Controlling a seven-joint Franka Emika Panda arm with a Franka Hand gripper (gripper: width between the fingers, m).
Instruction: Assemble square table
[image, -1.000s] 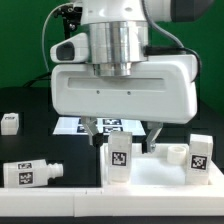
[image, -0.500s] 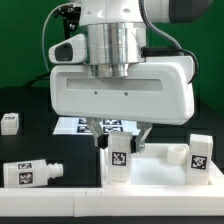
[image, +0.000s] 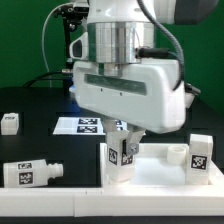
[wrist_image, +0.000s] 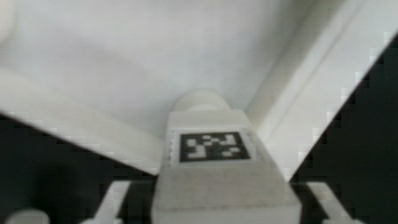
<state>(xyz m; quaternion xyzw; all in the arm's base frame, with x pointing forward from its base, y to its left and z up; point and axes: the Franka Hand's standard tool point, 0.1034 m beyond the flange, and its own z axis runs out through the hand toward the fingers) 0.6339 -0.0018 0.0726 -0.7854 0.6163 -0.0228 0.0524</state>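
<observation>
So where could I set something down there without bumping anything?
Best spot: the bare black table bordered by the small white block, the lying leg and the marker board. It is crowded on the square top, where the tool straddles one standing leg and another leg stands close by.

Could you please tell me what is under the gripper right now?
An upright tagged leg stands under the gripper, between its fingers, at a corner of the table top. The leg's foot is covered, so how it is seated cannot be seen.
</observation>
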